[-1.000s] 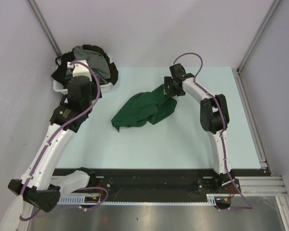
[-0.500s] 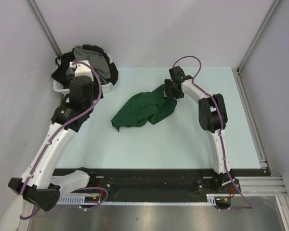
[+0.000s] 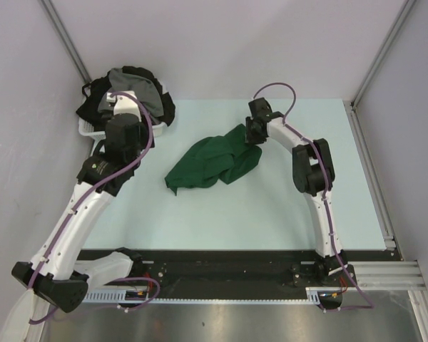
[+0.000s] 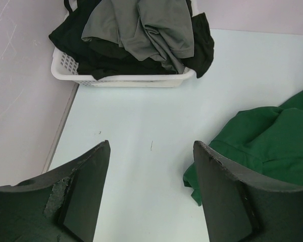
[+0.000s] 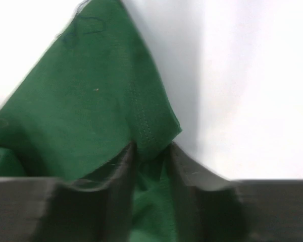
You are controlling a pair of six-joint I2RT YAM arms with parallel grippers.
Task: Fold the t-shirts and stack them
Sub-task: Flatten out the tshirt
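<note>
Green shirt (image 3: pixel 212 161) lay crumpled mid-surface (image 3: pixel 271 206), one corner pointing to the far right. White basket (image 4: pixel 126 79) sat at the far left corner by the wall, well apart from the green shirt. It was piled with a grey shirt (image 4: pixel 141 25) on top of black shirts (image 4: pixel 81 43), which spilled over the rim. Right pincer (image 5: pixel 150 146) was nearly closed, pinching the hem at the green shirt's far right corner, with cloth filling the gap between its jaws. Left pincer (image 4: pixel 150 146) gaped wide and held nothing. It hung above bare surface between the basket and the green shirt's left edge.
</note>
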